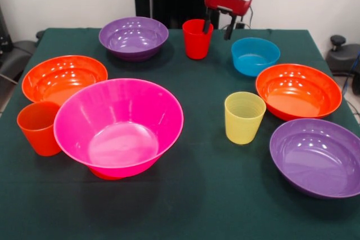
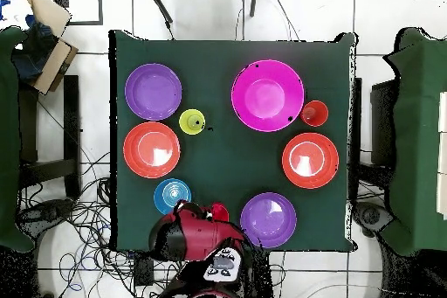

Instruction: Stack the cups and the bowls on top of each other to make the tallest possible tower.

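Observation:
My gripper (image 1: 218, 27) hangs open at the table's far side, one finger (image 1: 207, 23) at the right rim of the red cup (image 1: 197, 40), the other beside it. Seen from overhead, the arm (image 2: 196, 233) hides the gripper and part of the red cup (image 2: 220, 213). The big pink bowl (image 1: 118, 127) stands front left, with an orange edge (image 1: 106, 175) showing under it. The orange cup (image 1: 38, 127) stands beside it and the yellow cup (image 1: 243, 117) stands alone at centre right. Nothing is stacked in the open bowls.
Spread over the green cloth are a purple bowl (image 1: 133, 37) at the back, another purple bowl (image 1: 318, 155) front right, orange bowls left (image 1: 63, 78) and right (image 1: 298, 91), and a small blue bowl (image 1: 255, 55) right of the gripper.

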You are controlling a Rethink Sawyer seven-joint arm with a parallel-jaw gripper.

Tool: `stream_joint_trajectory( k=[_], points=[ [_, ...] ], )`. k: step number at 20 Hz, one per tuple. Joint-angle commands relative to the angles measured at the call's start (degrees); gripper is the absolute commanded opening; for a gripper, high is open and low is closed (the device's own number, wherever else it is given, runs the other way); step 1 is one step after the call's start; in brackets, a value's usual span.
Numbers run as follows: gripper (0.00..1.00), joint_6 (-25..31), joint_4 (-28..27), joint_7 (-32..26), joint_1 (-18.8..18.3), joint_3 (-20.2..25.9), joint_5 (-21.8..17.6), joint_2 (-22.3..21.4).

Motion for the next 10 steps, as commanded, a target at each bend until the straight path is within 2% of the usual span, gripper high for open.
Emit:
stream_joint_trajectory(
  k=[1,10],
  points=[
    [1.0,5.87,0.01,9.74,1.65,0.85,3.75,-0.85],
    [1.0,5.87,-1.53,7.98,1.15,-0.45,3.59,-0.08]
  ],
)
